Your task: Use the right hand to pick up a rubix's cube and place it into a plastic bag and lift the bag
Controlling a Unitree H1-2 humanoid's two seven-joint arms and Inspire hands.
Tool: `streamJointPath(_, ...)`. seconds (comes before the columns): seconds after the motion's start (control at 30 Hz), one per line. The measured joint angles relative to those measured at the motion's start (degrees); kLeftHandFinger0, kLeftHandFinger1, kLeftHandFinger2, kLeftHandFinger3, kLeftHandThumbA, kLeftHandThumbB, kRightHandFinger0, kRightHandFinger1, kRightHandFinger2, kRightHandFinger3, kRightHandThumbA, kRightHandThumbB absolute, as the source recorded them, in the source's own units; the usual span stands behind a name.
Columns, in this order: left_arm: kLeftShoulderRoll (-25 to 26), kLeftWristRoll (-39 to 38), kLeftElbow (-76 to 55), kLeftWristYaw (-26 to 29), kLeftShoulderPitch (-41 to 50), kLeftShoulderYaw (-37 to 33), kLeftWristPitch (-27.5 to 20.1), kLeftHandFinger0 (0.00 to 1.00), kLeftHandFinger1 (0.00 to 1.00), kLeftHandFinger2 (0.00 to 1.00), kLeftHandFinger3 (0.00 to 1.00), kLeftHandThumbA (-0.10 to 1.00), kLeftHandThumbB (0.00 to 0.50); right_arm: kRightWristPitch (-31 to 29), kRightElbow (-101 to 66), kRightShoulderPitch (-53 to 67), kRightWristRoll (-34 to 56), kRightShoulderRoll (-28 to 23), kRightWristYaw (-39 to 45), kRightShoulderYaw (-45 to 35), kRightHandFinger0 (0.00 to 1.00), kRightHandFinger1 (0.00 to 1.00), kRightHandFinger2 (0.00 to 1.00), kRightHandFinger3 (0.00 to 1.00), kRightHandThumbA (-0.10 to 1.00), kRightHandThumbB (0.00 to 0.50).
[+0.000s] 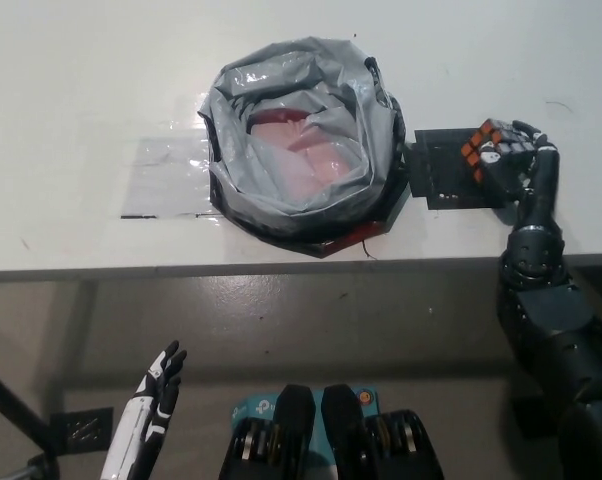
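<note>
— Gripping the cube (489,152), is it?
— Yes. The right hand (516,165) is wrapping its fingers round it, tilting it over the black mat (443,172), just right of the bag (299,140).
— Why is the bag gaping like that?
— Probably so the cube can be dropped in from above.
— And the left hand (153,395)?
— Hanging idle, well below the bag, fingers apart, holding nothing.
</note>
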Motion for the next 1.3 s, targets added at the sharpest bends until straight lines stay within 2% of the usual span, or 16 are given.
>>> streamJointPath(0.03,0.01,0.0,0.01,0.0,-0.05,0.03,-0.01,1.0,1.0,1.0,1.0,1.0,0.288,-0.32,0.71,-0.24,0.03,-0.34,-0.02,0.03,0.13,0.35,0.72,0.69,-0.1,0.238)
streamJointPath(0.13,0.13,0.06,0.02,0.01,-0.25,0.13,-0.01,1.0,1.0,1.0,1.0,1.0,0.291,-0.93,1.78,-0.65,0.02,-0.78,0.01,0.11,0.1,0.31,0.69,0.66,-0.1,0.232)
streamJointPath(0.2,0.17,0.06,0.03,0.01,-0.34,0.17,-0.03,1.0,1.0,1.0,1.0,1.0,0.284,-1.3,2.21,-0.7,0.03,-0.9,0.0,0.18,0.16,0.33,0.69,0.66,-0.1,0.219)
streamJointPath(0.3,0.16,0.04,0.04,0.01,-0.4,0.23,-0.03,1.0,1.0,1.0,1.0,1.0,0.294,-1.69,2.74,-0.7,0.03,-0.99,0.0,0.2,0.11,0.27,0.67,0.66,-0.1,0.212)
streamJointPath(0.33,0.16,0.03,0.08,0.0,-0.44,0.27,-0.03,1.0,1.0,1.0,1.0,1.0,0.3,-2.02,3.05,-0.7,0.03,-1.04,0.0,0.2,0.19,0.3,0.67,0.67,-0.1,0.209)
streamJointPath(0.4,0.16,0.03,0.08,0.0,-0.48,0.3,-0.03,1.0,1.0,1.0,1.0,1.0,0.299,-2.36,3.24,-0.71,0.06,-1.06,0.0,0.19,0.19,0.29,0.67,0.67,-0.1,0.208)
streamJointPath(0.43,0.16,0.03,0.08,0.0,-0.51,0.32,-0.03,1.0,1.0,1.0,1.0,1.0,0.297,-2.53,3.3,-0.71,0.09,-1.06,0.0,0.19,0.1,0.23,0.65,0.66,-0.1,0.209)
streamJointPath(0.53,0.16,0.03,0.08,0.0,-0.61,0.44,-0.03,1.0,1.0,1.0,1.0,1.0,0.288,-3.2,3.32,-0.71,0.27,-1.05,0.0,0.05,0.01,0.21,0.66,0.67,-0.1,0.207)
streamJointPath(0.63,0.16,0.01,0.1,0.0,-0.63,0.55,-0.03,1.0,1.0,1.0,1.0,1.0,0.292,-3.79,3.24,-0.7,1.11,-0.96,0.11,-0.71,0.0,0.36,0.79,0.75,-0.1,0.192)
streamJointPath(0.7,0.16,-0.06,0.2,0.0,-0.63,0.63,-0.03,1.0,1.0,1.0,1.0,1.0,0.29,-4.36,2.82,-0.72,3.24,-0.59,1.29,-3.45,0.0,0.37,0.78,0.72,-0.1,0.184)
streamJointPath(0.83,0.16,-0.12,0.53,-0.01,-0.65,0.69,-0.03,1.0,1.0,1.0,1.0,1.0,0.3,-4.43,0.07,-0.58,7.03,0.35,3.38,-7.71,0.0,0.43,0.82,0.78,-0.1,0.177)
streamJointPath(0.97,0.15,-0.18,0.91,-0.01,-0.72,0.72,-0.03,1.0,1.0,1.0,1.0,1.0,0.298,-2.81,-6.54,0.53,11.37,2.65,6.17,-10.64,0.01,0.43,0.82,0.83,-0.1,0.164)
streamJointPath(1.03,0.14,-0.19,1.04,-0.02,-0.78,0.73,-0.03,1.0,1.0,1.0,1.0,1.0,0.308,-1.17,-10.89,1.28,13.36,4.21,7.14,-11.29,0.0,0.47,0.93,0.9,-0.1,0.148)
streamJointPath(1.1,0.15,-0.2,1.16,-0.01,-0.78,0.75,-0.03,1.0,1.0,1.0,1.0,1.0,0.304,0.57,-15.13,1.74,14.86,5.75,7.91,-11.53,0.0,0.44,0.95,0.89,-0.1,0.153)
streamJointPath(1.17,0.15,-0.2,1.23,-0.02,-0.8,0.77,-0.03,1.0,1.0,1.0,1.0,1.0,0.284,1.85,-18.07,1.86,15.86,6.68,8.24,-11.57,0.0,0.35,0.93,0.9,-0.1,0.139)
streamJointPath(1.3,0.15,-0.24,1.43,-0.02,-0.83,0.82,-0.03,1.0,1.0,1.0,1.0,1.0,0.289,6.13,-27.44,1.89,19.01,9.08,9.22,-11.59,0.0,0.35,0.91,0.99,-0.1,0.14)
